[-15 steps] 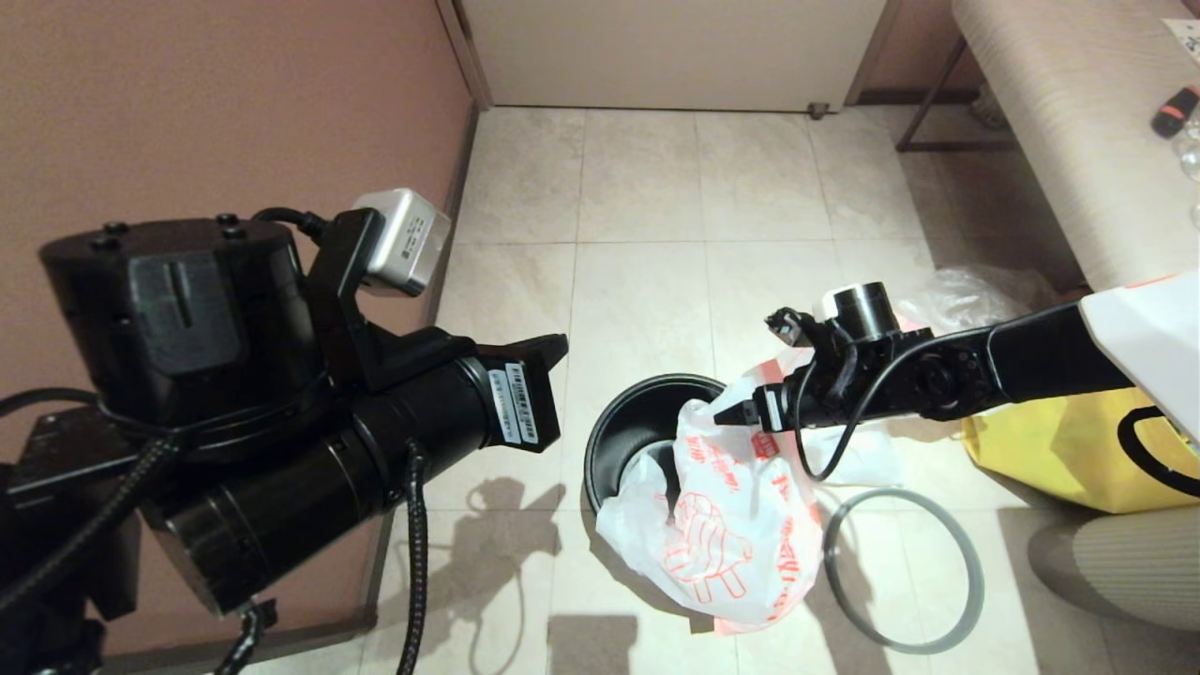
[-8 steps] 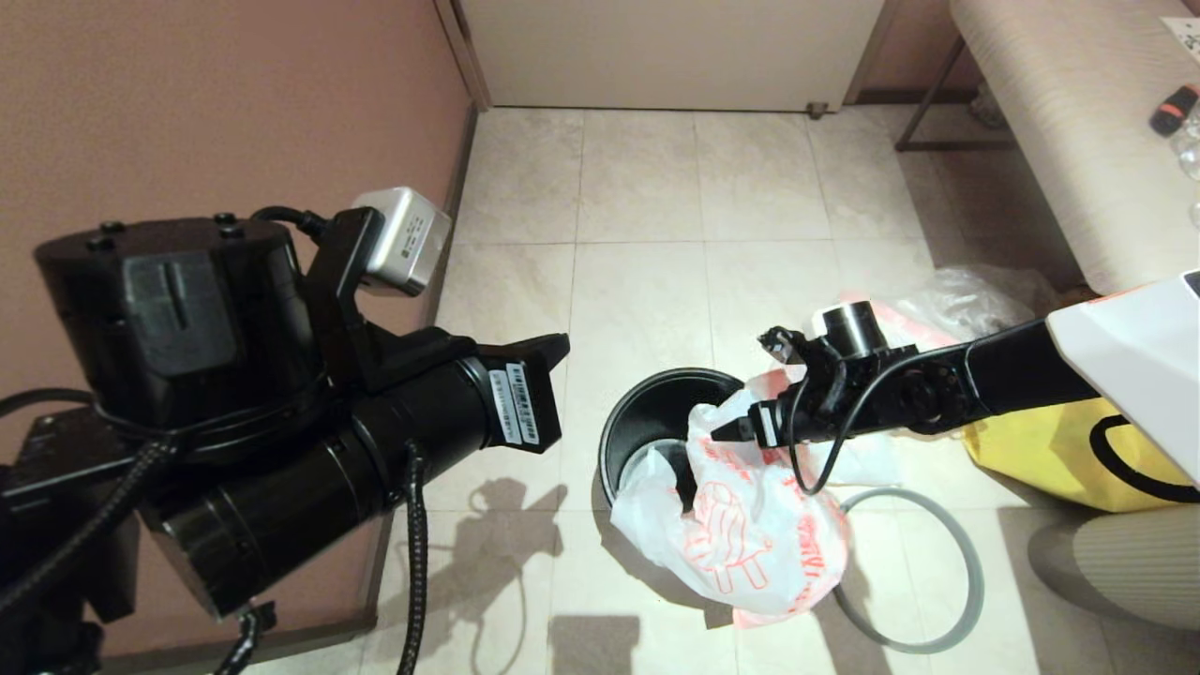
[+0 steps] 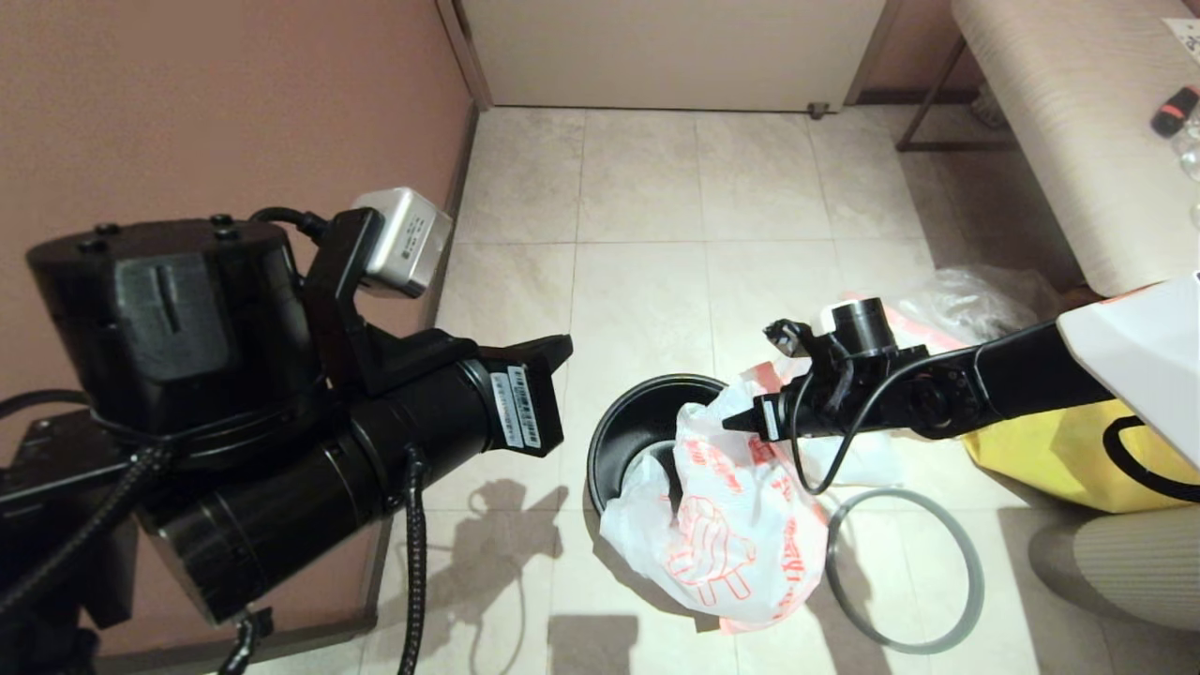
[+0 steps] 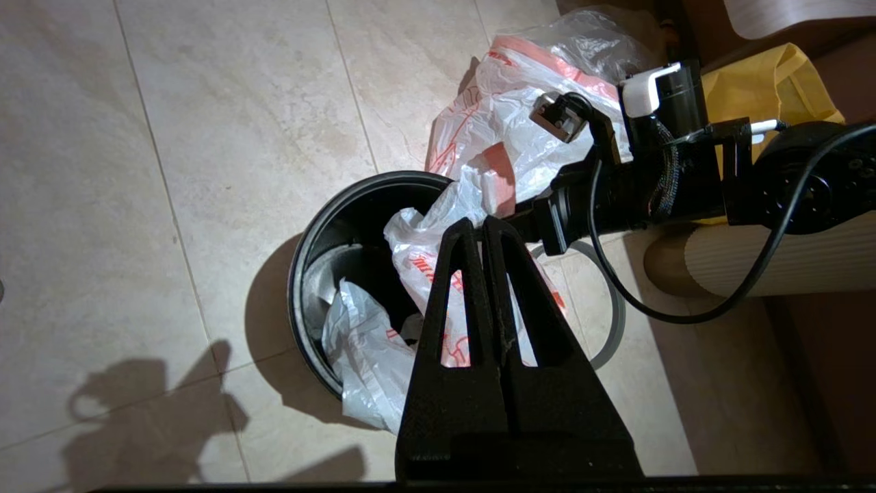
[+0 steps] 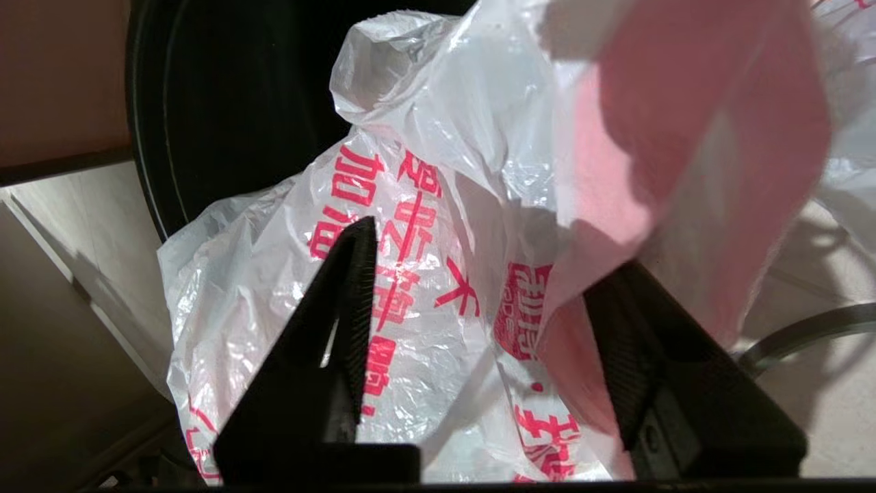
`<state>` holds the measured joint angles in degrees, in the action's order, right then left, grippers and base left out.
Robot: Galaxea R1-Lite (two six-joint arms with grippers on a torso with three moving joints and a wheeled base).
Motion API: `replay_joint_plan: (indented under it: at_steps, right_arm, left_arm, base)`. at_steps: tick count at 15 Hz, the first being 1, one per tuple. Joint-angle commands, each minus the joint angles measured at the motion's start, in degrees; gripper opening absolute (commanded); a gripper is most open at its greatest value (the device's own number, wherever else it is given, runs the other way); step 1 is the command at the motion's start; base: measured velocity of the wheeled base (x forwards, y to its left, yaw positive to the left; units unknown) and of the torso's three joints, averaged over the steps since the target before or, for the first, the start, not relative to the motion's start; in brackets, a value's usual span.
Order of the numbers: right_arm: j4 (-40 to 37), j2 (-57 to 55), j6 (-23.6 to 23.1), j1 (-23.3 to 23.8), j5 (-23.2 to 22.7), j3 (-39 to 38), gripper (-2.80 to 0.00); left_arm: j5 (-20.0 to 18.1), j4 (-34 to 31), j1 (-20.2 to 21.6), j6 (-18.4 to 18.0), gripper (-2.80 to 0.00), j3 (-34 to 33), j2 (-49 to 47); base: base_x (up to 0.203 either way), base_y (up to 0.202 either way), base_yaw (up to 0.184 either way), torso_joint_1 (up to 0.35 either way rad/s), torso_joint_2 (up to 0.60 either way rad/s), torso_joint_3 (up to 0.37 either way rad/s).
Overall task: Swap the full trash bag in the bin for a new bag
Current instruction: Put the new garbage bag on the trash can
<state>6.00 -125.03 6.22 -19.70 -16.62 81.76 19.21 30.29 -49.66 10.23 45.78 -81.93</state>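
- right gripper (image 5: 479, 301) jaws spread, printed bag (image 3: 731, 525) between them, not pinched
- bag draped over bin (image 3: 637, 422) rim, just under gripper
- left gripper (image 4: 484, 233) clenched, empty, above bin

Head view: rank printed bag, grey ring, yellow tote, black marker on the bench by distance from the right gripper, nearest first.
From the right gripper:
1. Printed bag: right at the fingertips, draped over the bin rim.
2. Grey ring: flat on the floor, beside the bag.
3. Yellow tote: under the right forearm.
4. Black marker: on the bench, far corner.
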Motion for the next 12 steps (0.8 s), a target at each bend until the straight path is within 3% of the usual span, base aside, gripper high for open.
replay_joint_plan:
  at_steps: [1, 10, 12]
  right_arm:
    - [0.06, 0.76, -0.05, 0.09, -0.1, -0.74, -2.8]
    - [-0.06, 3.12, -0.11, 0.8, -0.12, -2.36, -2.8]
    - [-0.08, 6.25, 3.26, -1.94, -0.11, -4.09, -2.8]
  left_arm:
    - [0.12, 0.2, -0.17, 0.09, -2.8, 0.02, 0.37]
    - [0.13, 0.2, -0.53, 0.07, -2.8, 0.02, 0.37]
    - [0.12, 0.2, -0.52, 0.14, -2.8, 0.02, 0.46]
  base:
    - [0.0, 0.0, 0.0, 0.0, 0.0, 0.0]
    - [0.0, 0.0, 0.0, 0.0, 0.0, 0.0]
    - [0.0, 0.0, 0.0, 0.0, 0.0, 0.0]
